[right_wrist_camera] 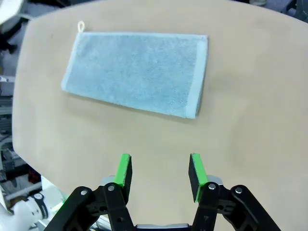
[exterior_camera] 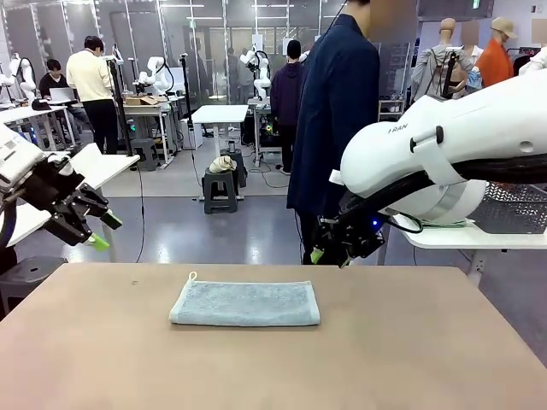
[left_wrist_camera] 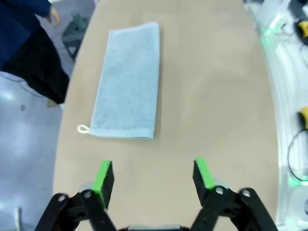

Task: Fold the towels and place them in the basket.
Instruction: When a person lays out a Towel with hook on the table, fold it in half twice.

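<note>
A light blue-grey towel [exterior_camera: 245,303] lies folded into a long flat rectangle on the tan table [exterior_camera: 385,359], its small white loop at the far left corner. My left gripper [exterior_camera: 104,231] hangs open above the table's left edge, well clear of the towel [left_wrist_camera: 129,82]; in its wrist view the left gripper [left_wrist_camera: 154,175] has nothing between its green pads. My right gripper [exterior_camera: 329,248] hovers over the far edge, right of the towel. It is open and empty in its own view too, right gripper [right_wrist_camera: 160,171] a short way from the towel [right_wrist_camera: 137,72]. The dark mesh basket [exterior_camera: 517,213] stands behind my right arm.
A person in a dark blue coat [exterior_camera: 338,120] stands at the far side of the table, close to my right gripper. The basket rests on a white side table [exterior_camera: 444,237] at the right. Bare tabletop surrounds the towel.
</note>
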You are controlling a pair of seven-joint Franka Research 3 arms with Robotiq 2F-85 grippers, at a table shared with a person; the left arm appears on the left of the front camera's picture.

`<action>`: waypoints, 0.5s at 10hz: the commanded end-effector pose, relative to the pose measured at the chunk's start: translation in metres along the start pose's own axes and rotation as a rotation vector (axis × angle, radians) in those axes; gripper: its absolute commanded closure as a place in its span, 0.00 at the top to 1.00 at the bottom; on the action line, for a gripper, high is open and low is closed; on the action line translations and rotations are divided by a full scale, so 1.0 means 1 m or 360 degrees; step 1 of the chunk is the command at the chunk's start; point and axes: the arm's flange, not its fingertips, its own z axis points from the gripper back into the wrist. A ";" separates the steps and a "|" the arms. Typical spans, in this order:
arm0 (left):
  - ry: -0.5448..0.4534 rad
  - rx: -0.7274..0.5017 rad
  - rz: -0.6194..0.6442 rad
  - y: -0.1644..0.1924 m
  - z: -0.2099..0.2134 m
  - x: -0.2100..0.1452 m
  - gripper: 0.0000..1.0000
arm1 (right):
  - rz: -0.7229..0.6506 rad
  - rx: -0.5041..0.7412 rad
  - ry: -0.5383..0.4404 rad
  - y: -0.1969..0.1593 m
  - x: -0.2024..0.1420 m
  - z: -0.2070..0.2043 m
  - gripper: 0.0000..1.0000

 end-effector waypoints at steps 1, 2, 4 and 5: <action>-0.0221 -0.0115 0.0063 0.017 0.000 -0.025 0.84 | 0.0049 -0.0033 0.0033 0.000 -0.001 0.000 0.61; -0.0291 -0.0130 0.0074 0.019 0.001 -0.031 0.84 | 0.0049 -0.0033 0.0033 0.000 -0.001 0.000 0.61; -0.0481 -0.0130 0.0097 0.021 0.005 -0.048 0.84 | 0.0049 -0.0033 0.0033 0.000 -0.001 0.000 0.61; -0.0525 -0.0138 0.0117 0.019 0.004 -0.052 0.84 | 0.0049 -0.0033 0.0033 0.000 -0.001 0.000 0.61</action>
